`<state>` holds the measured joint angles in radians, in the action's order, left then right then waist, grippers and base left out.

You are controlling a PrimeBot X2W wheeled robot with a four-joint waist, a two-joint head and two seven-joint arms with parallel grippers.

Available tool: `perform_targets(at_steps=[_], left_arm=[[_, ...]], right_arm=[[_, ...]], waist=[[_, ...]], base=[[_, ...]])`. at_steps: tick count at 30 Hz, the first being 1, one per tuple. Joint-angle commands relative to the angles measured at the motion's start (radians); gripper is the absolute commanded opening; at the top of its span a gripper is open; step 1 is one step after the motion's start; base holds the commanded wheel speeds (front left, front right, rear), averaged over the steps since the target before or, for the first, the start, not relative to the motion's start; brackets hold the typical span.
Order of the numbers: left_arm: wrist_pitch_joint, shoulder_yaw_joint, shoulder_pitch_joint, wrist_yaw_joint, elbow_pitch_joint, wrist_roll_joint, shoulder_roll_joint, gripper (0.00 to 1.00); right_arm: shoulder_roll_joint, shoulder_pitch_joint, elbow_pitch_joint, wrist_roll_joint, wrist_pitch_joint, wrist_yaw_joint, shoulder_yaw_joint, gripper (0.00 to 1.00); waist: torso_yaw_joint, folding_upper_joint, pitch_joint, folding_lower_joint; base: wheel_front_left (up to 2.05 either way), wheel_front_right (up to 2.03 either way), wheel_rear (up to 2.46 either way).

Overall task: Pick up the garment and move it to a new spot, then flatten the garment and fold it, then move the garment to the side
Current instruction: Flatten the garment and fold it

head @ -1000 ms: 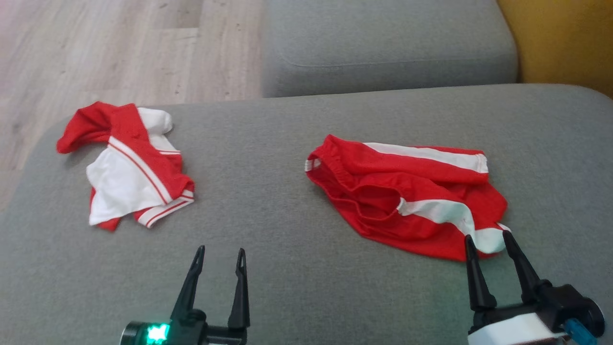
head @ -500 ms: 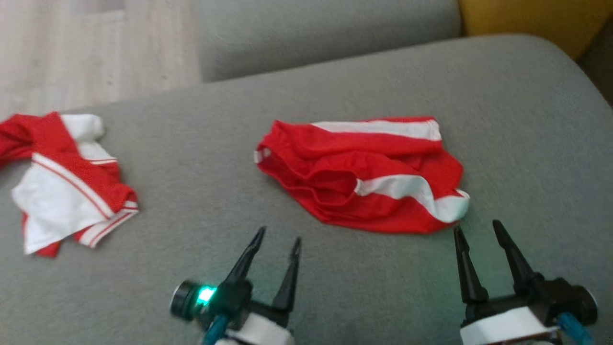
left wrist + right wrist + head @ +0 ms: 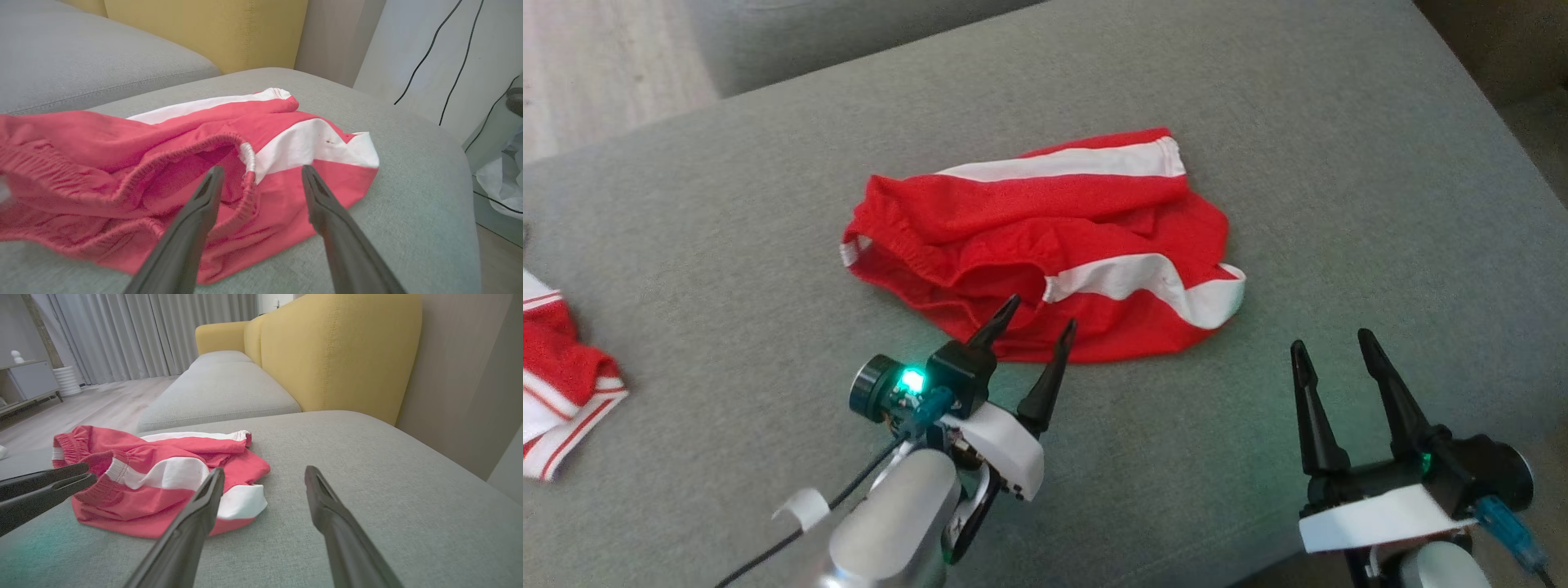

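Red shorts [image 3: 1045, 237] with white side stripes lie crumpled at the centre of the head view, on a grey sofa cushion [image 3: 727, 212]. The left gripper [image 3: 1041, 313], just below centre, has its fingers spread wide and empty, tips at the shorts' lower edge. The right gripper [image 3: 1330, 341], at lower right, is likewise spread wide and holds nothing, near the shorts' white-striped corner. Another red-and-white garment [image 3: 556, 392] sits at the left edge.

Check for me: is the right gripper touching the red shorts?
Apart. In the head view, a strip of bare grey cushion shows between the open right gripper and the nearest white-striped corner of the red shorts.
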<state>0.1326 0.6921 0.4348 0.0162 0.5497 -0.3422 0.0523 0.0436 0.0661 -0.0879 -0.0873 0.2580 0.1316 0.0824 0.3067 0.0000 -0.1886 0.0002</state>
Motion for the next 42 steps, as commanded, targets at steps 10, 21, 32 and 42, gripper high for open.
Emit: perform_targets(at_steps=[10, 21, 32, 42], left_arm=[[-0.009, 0.007, 0.124, -0.009, 0.051, -0.093, -0.002, 1.00], [-0.012, 0.004, 0.151, 0.009, 0.102, -0.136, 0.002, 0.00], [0.088, -0.093, 0.083, -0.056, -0.043, -0.156, 0.131, 0.00], [0.097, -0.168, 0.009, -0.097, -0.181, -0.187, 0.238, 0.00]], right_arm=[[0.007, -0.050, 0.024, -0.014, 0.004, -0.001, 0.030, 1.00], [0.007, -0.041, 0.028, -0.016, 0.004, -0.001, 0.016, 1.00], [0.007, -0.023, 0.001, -0.019, 0.004, -0.001, 0.000, 1.00], [0.007, -0.040, -0.062, -0.016, 0.004, -0.001, 0.022, 1.00]], waist=[[0.057, 0.0000, -0.020, -0.0002], [0.043, 0.0000, -0.010, -0.0002], [-0.105, 0.0000, 0.022, -0.0002], [-0.221, 0.0000, 0.020, -0.0002]], base=[[0.00, 0.00, 0.00], [0.00, 0.00, 0.00], [0.00, 0.00, 0.00], [0.00, 0.00, 0.00]])
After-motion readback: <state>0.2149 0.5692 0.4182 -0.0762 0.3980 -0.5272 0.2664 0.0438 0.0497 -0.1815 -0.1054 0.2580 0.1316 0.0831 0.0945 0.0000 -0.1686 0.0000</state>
